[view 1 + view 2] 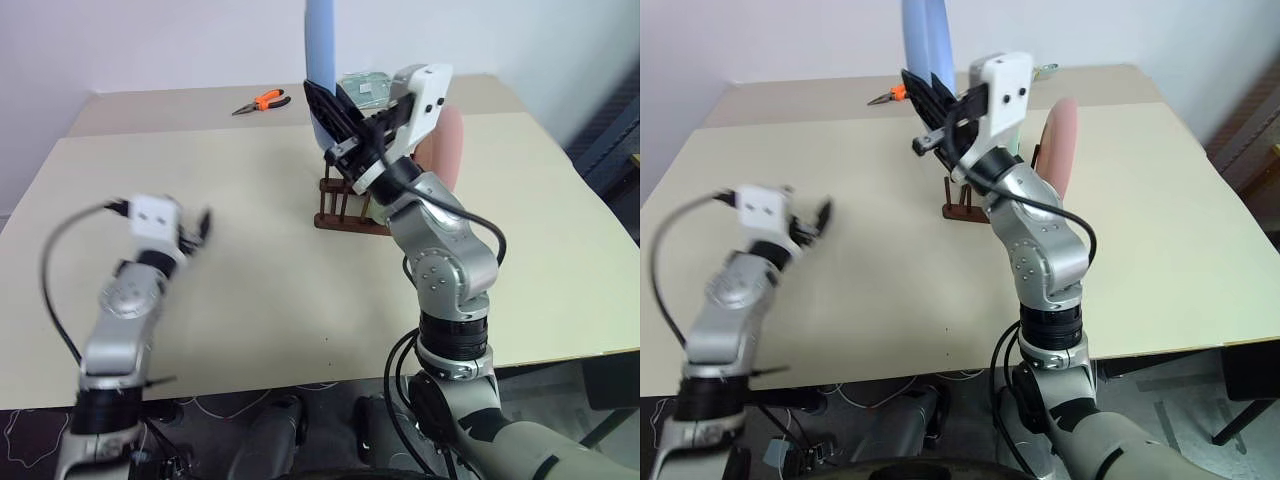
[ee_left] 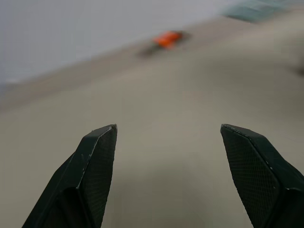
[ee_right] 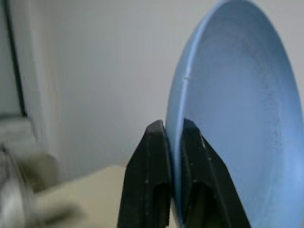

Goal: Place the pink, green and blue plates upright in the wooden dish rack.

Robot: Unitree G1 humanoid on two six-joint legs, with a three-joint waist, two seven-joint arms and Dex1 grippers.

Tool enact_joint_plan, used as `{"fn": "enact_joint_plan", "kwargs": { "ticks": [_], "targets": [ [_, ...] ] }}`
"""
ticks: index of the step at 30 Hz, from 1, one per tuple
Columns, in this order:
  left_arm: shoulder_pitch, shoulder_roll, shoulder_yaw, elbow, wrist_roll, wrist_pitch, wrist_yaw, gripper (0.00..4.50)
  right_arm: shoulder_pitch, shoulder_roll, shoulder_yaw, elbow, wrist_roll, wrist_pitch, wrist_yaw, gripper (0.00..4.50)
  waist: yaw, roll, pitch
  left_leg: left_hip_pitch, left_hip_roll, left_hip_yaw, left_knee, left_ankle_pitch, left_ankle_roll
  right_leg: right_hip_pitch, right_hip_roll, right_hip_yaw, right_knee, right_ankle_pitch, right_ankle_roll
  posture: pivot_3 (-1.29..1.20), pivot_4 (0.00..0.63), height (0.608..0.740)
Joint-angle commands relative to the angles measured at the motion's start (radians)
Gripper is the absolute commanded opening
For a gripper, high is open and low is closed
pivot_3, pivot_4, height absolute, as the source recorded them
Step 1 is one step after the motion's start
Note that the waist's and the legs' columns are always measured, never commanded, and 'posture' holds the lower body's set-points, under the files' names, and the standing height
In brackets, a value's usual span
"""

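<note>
My right gripper [image 3: 173,137] is shut on the rim of the light blue plate [image 3: 228,104], holding it upright and raised above the dark wooden dish rack [image 1: 345,205]. The blue plate [image 1: 320,40] rises edge-on past the top of the left eye view. The pink plate [image 1: 447,148] stands upright in the rack, partly behind my right arm. That arm hides most of the green plate. My left gripper [image 1: 195,228] hovers low over the table at the left, well away from the rack. It is open, with nothing between its fingers [image 2: 97,156].
Orange-handled pliers [image 1: 265,100] lie on the far table behind the rack. A greenish flat object [image 1: 365,90] sits at the back by my right wrist. The cream table [image 1: 250,250] spreads wide between my left gripper and the rack.
</note>
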Motion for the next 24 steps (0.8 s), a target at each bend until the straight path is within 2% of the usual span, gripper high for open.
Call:
{"fn": "enact_joint_plan", "kwargs": {
  "ticks": [1,7,19,22,24],
  "targets": [
    [0.012,-0.001,-0.021,-0.081,-0.006,-0.050,-0.061,3.55,-0.018,0.036,-0.051,-0.070,0.118,0.100,-0.096,0.00,-0.002,0.001,0.000,0.000,0.001,0.000,0.000,0.000,0.000,0.000,0.000,0.000,0.000,0.000,-0.001,0.00,0.150,0.719],
    [0.022,-0.014,-0.055,-0.074,0.002,-0.053,-0.112,3.55,-0.009,0.059,-0.063,-0.048,0.172,0.161,-0.207,0.00,-0.018,0.004,-0.001,0.000,0.001,0.001,-0.006,0.002,0.001,0.000,0.000,0.000,0.000,0.000,-0.002,0.00,0.150,0.719],
    [0.019,-0.029,-0.076,-0.076,0.027,-0.053,-0.143,3.55,-0.094,0.014,-0.130,0.140,0.224,0.227,-0.284,0.00,-0.020,0.004,-0.001,0.000,0.002,0.001,-0.006,0.003,0.000,-0.001,0.000,0.000,0.000,0.000,-0.002,0.00,0.150,0.719],
    [0.021,-0.035,-0.080,-0.078,0.030,-0.050,-0.145,3.59,-0.109,-0.004,-0.123,0.157,0.207,0.216,-0.284,1.01,-0.020,0.004,-0.001,0.000,0.002,0.001,-0.006,0.003,0.000,0.000,0.000,0.000,0.000,0.000,-0.002,0.00,0.150,0.719],
    [0.022,-0.038,-0.083,-0.080,0.032,-0.048,-0.146,3.59,-0.115,-0.014,-0.115,0.156,0.209,0.214,-0.272,2.00,-0.020,0.004,-0.001,0.000,0.002,0.001,-0.006,0.003,0.000,-0.001,0.000,0.000,0.000,0.000,-0.002,0.00,0.150,0.719]
  ]
}}
